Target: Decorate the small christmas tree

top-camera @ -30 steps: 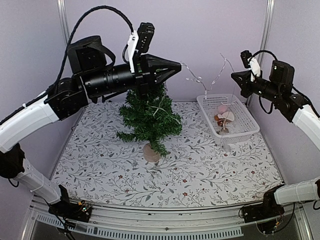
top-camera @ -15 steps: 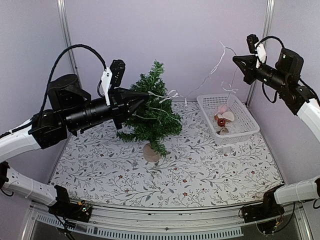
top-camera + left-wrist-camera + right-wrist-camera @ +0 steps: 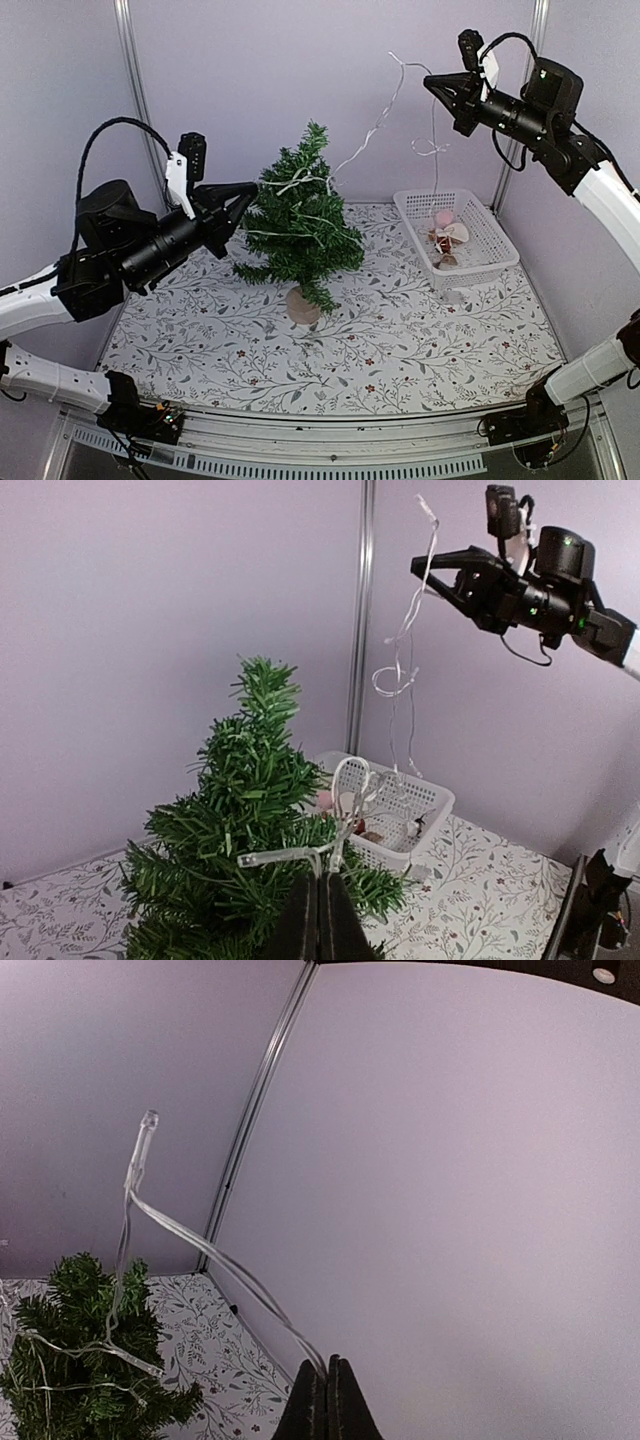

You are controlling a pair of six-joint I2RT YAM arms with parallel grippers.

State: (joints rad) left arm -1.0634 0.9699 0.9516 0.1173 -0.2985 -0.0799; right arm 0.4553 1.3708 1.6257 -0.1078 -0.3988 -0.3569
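The small christmas tree (image 3: pixel 300 225) stands upright on its pale stump mid-table; it also shows in the left wrist view (image 3: pixel 250 830) and the right wrist view (image 3: pixel 85 1370). A clear light string (image 3: pixel 365 140) runs from the tree's upper branches up to my right gripper (image 3: pixel 432 84), which is shut on it high at the back right. Part of the string lies draped over the branches (image 3: pixel 345 805). My left gripper (image 3: pixel 238 192) is shut on the string just left of the tree (image 3: pixel 322 880). The string rises from the right jaws (image 3: pixel 210 1250).
A white mesh basket (image 3: pixel 490 235) with a few small ornaments (image 3: pixel 445 235) stands at the back right. The flower-patterned mat (image 3: pixel 400 340) covers the table. Metal frame posts (image 3: pixel 135 90) stand at the back corners.
My left gripper has drawn back left and down from above the tree to its left side. My right gripper has risen and moved left, lifting the string out of the basket.
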